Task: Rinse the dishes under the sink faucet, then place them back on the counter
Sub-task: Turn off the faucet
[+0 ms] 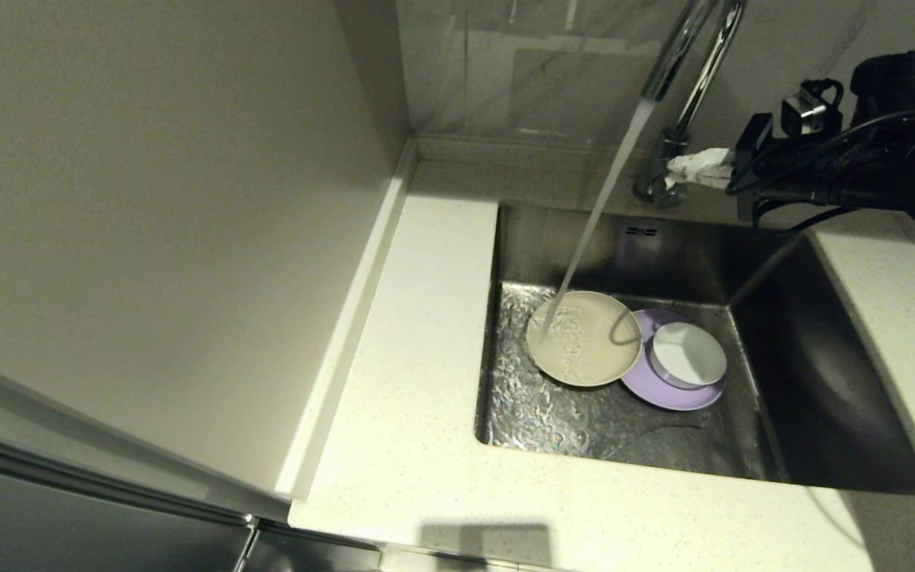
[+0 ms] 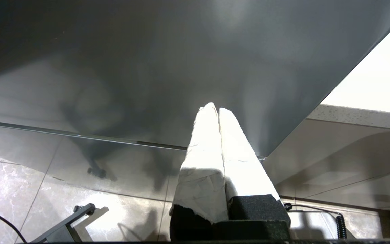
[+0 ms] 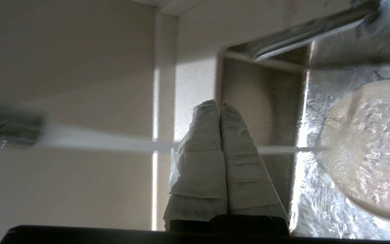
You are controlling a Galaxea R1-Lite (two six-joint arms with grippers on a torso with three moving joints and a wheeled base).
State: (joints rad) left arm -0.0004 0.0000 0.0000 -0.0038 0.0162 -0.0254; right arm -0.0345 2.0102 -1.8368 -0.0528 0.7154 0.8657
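The right gripper (image 1: 684, 167), its white-wrapped fingers pressed together and empty, hung by the chrome gooseneck faucet (image 1: 692, 71), with the round beige plate (image 1: 584, 338) lying nearer and leftward on the steel sink's (image 1: 823, 381) floor.

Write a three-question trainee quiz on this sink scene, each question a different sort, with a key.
1. True or false: the water stream lands on the beige plate.
2. The white bowl sits on: A) the counter B) the purple plate C) the faucet base.
3. Fill in: the right gripper, its wrapped fingers pressed together, is near the ____ base.

Key: 1 true; 2 B; 3 faucet.
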